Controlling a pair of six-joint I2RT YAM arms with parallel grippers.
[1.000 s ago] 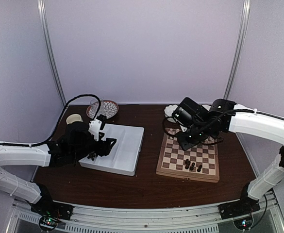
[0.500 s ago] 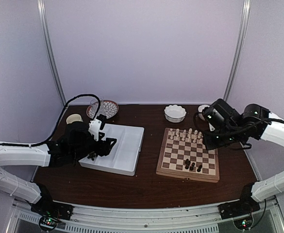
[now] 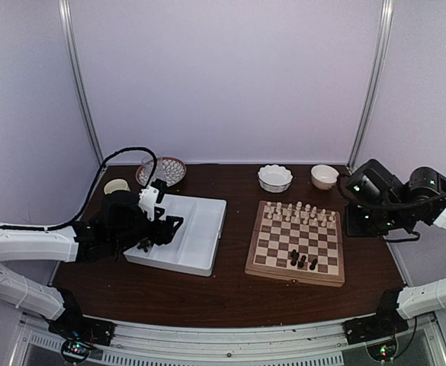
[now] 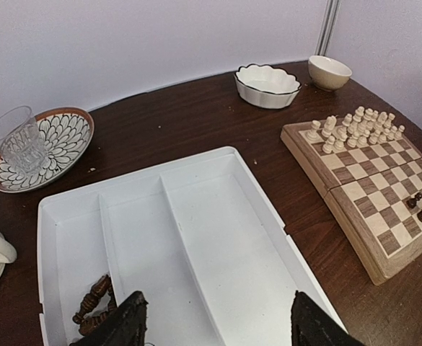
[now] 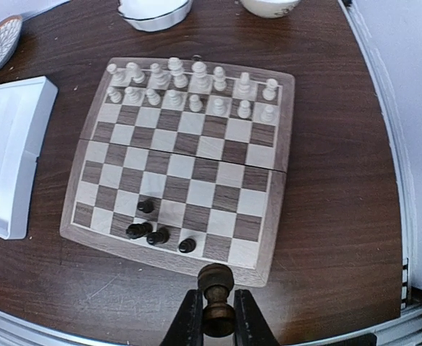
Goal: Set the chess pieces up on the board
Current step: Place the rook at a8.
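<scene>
Our right gripper [image 5: 211, 321] is clamped on a dark chess piece [image 5: 215, 282] at the bottom centre of the right wrist view, just below the board [image 5: 283, 155]. Four dark pieces [image 5: 158, 236] stand at its lower left, and cream chessmen [image 5: 196, 86] fill the top rows. We judge this a carry-to-place step: next, lower onto a free bottom-row square. Our left gripper [image 4: 214, 328] hangs wide open and empty over the white tray [image 4: 218, 238], with spare dark chessmen [image 4: 91, 303] at lower left.
</scene>
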